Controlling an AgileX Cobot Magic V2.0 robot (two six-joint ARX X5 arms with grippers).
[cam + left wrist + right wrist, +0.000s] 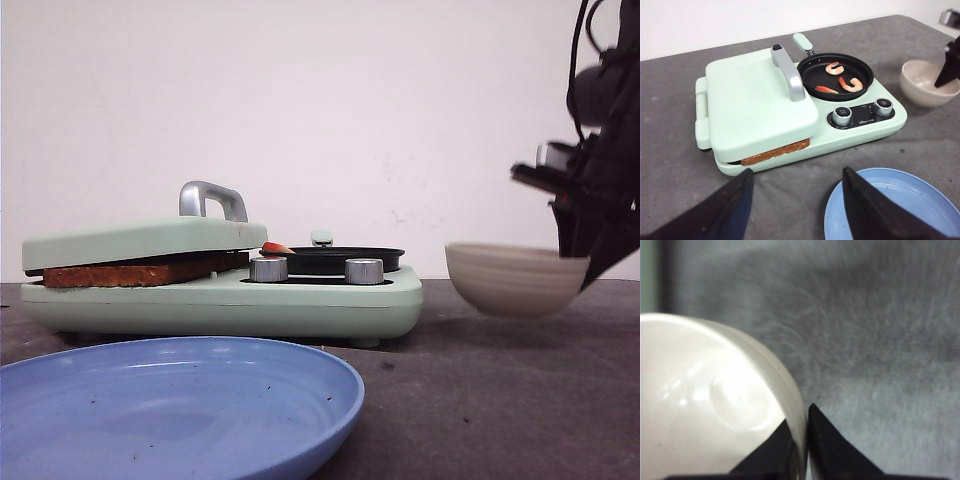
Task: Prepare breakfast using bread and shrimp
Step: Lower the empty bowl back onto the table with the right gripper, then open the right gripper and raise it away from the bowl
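A mint-green breakfast maker sits on the grey table. Its lid is down on a toasted bread slice, apparently to grill it. Three red-orange shrimp lie in its small black pan. The right gripper pinches the rim of an empty cream ceramic bowl, seemingly lifted. The left gripper hovers wide open above a blue plate.

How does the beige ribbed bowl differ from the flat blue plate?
The beige ribbed bowl is deep and narrow; the flat blue plate is shallow and wide. The bowl's rim is pinched by the right hand and it appears lifted off the table, while the plate lies free on the grey table. Both are empty.
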